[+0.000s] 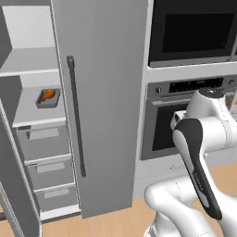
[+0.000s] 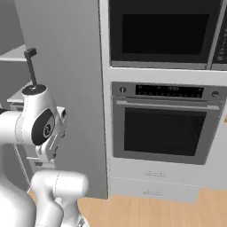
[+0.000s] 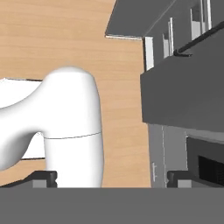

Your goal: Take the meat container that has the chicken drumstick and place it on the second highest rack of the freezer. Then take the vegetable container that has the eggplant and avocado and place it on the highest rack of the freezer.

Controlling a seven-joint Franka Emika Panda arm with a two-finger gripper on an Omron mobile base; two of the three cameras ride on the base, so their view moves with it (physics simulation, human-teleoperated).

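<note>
The freezer stands open at the left. On its second highest rack sits the grey meat container holding the orange-brown chicken drumstick. Above it, the highest rack is bare. My gripper is open, its dark fingertips set wide apart with nothing between them. It points down at the wooden floor, well right of the freezer and in front of the oven. The vegetable container with the eggplant and avocado is out of view.
A grey door panel with a long dark bar handle stands right of the open shelves. Grey drawers lie below the racks. A black built-in oven and an upper oven fill the right. An open door edge is at far left.
</note>
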